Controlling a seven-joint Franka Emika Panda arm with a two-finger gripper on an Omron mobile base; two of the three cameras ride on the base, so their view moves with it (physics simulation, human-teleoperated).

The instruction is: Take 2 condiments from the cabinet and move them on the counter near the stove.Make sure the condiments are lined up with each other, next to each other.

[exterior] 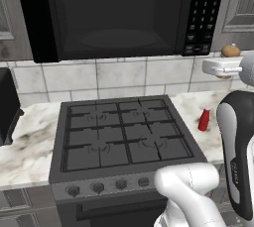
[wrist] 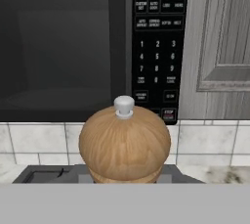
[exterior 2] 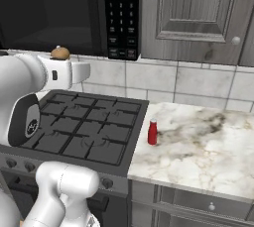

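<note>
A: Starting at the left, what sits there?

B: The stove (exterior: 121,134), dark grey with black grates and a row of front knobs, under the black microwave (exterior: 114,13).

A: And moving right?

B: The marble desk (exterior 2: 198,146) carries the red squeeze bottle (exterior 2: 152,132), upright, just beside the stove's right edge. The left base view shows it too (exterior: 204,120), alone on that stretch of desk.

A: Where is the wooden shaker?

B: The wooden shaker (wrist: 124,145) is up in the air at the arm's hand, level with the bottom of the microwave. The hand view sees it close, its pale knob on top, directly in front of the camera. From the right base view it (exterior 2: 60,52) sits atop the white hand, over the stove's back left area.

A: So the fingers hold it?

B: The fingers themselves are hidden by the shaker and the hand, so their spacing cannot be told. The gripper (exterior: 229,58) appears at the right edge of the left base view with the shaker against it.

A: Further right?

B: A grey panelled cabinet door (exterior 2: 198,8) above the tiled wall.
</note>
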